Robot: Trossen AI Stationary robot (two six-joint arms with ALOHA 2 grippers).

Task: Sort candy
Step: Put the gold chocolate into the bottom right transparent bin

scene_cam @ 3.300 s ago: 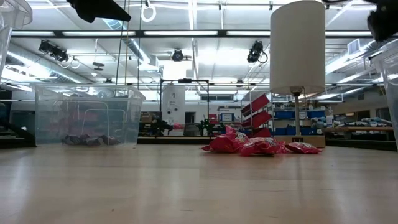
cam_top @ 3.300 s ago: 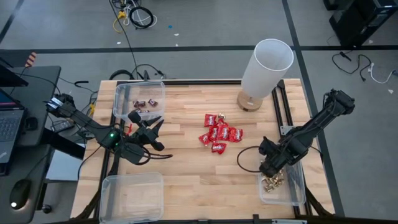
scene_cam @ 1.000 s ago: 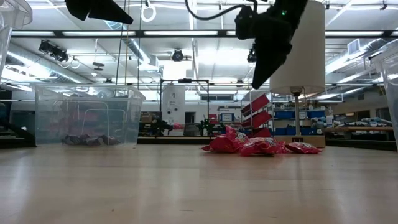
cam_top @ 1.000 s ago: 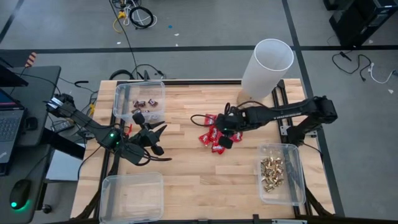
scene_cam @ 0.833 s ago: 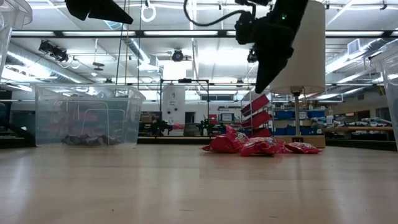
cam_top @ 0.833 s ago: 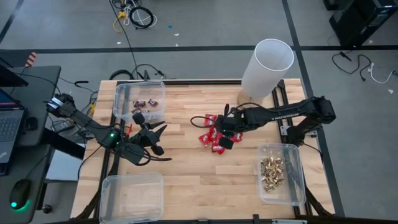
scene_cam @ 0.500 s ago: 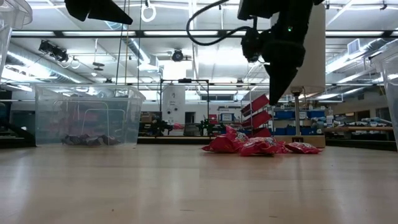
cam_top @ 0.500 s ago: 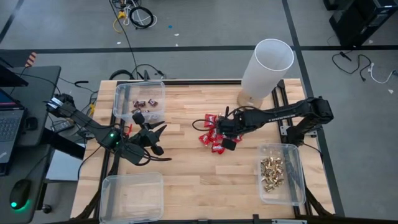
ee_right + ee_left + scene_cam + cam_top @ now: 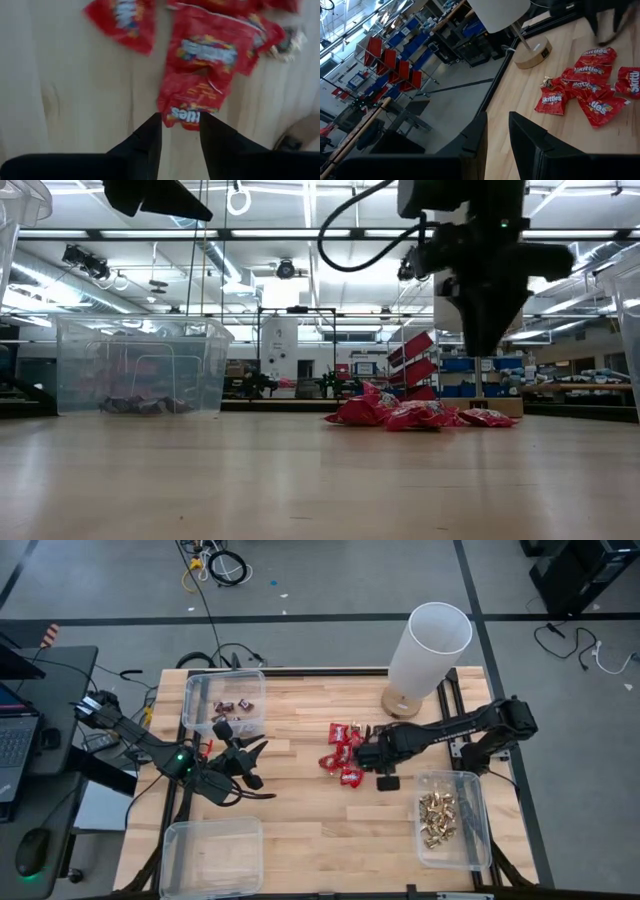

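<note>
Since the earlier frame, only the right arm has shifted. Left gripper [image 9: 250, 752] waits part-open and empty beside the dark-bar bin [image 9: 224, 700]. Red packets [image 9: 346, 752] lie mid-table; right gripper [image 9: 383, 772], jaws parted, empty, must descend and close on one.

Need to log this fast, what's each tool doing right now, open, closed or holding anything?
Left tool: open, empty, raised beside the bin of dark bars.
Right tool: open, empty, above the red packets.

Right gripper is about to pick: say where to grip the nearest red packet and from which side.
Grip the nearest red packet by its free bottom edge, coming straight down. It lies flat on the table, and the right gripper is above that edge; its far end overlaps other packets.
</note>
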